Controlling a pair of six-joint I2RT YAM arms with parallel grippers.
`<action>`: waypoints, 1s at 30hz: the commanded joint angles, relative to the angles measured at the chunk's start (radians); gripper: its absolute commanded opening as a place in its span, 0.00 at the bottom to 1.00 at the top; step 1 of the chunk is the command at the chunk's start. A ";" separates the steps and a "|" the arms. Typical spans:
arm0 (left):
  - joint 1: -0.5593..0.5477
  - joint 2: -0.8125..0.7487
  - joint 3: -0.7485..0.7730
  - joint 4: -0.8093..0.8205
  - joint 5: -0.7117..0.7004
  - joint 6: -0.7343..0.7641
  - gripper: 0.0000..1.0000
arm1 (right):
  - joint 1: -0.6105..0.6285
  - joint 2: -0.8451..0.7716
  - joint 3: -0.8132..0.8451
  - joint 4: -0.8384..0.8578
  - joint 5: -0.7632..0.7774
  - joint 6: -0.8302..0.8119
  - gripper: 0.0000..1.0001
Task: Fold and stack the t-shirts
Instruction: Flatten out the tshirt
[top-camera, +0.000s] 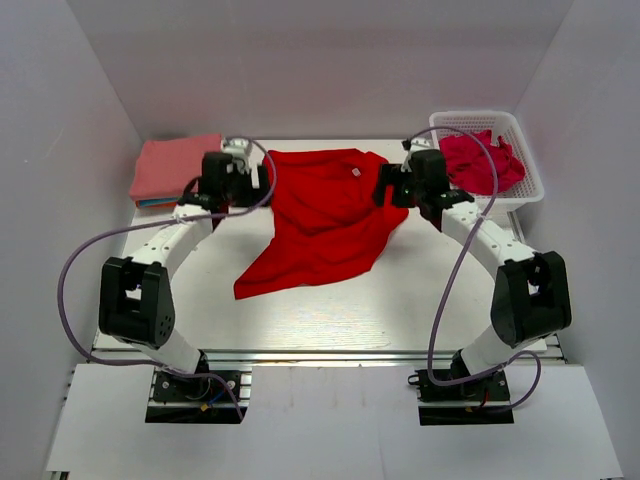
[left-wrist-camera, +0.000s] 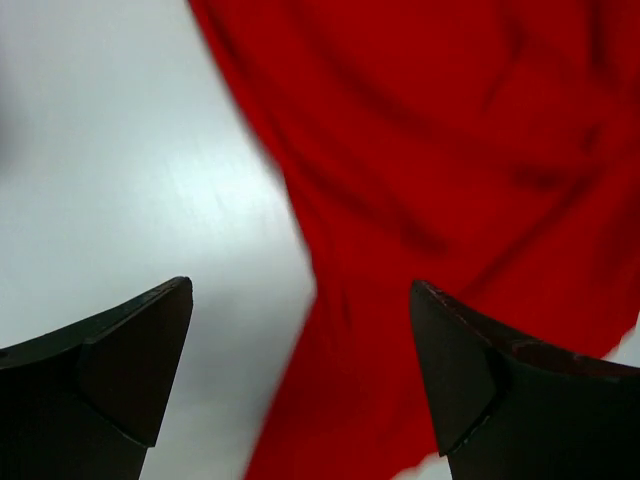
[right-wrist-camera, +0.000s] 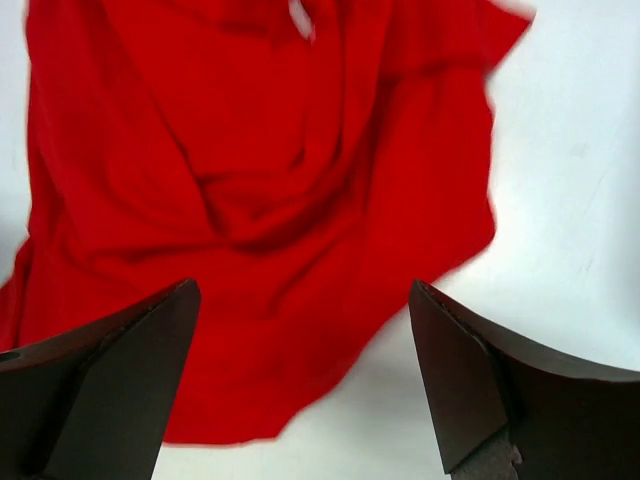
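Note:
A bright red t-shirt with a small white neck tag lies rumpled and spread on the white table, its hem trailing to the front left. My left gripper hovers at its far left edge, open and empty; in the left wrist view the red cloth lies under and beyond the jaws. My right gripper hovers at its far right edge, open and empty, with the shirt below it. A folded salmon-pink shirt lies on a stack at the back left. Crimson-pink shirts fill the basket.
A white plastic lattice basket stands at the back right, beside my right arm. Teal and orange edges show under the salmon-pink stack. White walls enclose the table on three sides. Purple cables loop from both arms.

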 joint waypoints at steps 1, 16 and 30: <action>-0.038 -0.077 -0.183 -0.072 0.114 -0.063 0.98 | 0.008 -0.056 -0.065 -0.014 -0.022 0.056 0.90; -0.229 -0.002 -0.276 -0.172 -0.030 -0.140 0.74 | 0.016 -0.072 -0.248 -0.070 -0.028 0.095 0.90; -0.239 0.016 -0.237 -0.241 -0.220 -0.180 0.46 | 0.014 -0.067 -0.265 -0.042 -0.090 0.084 0.90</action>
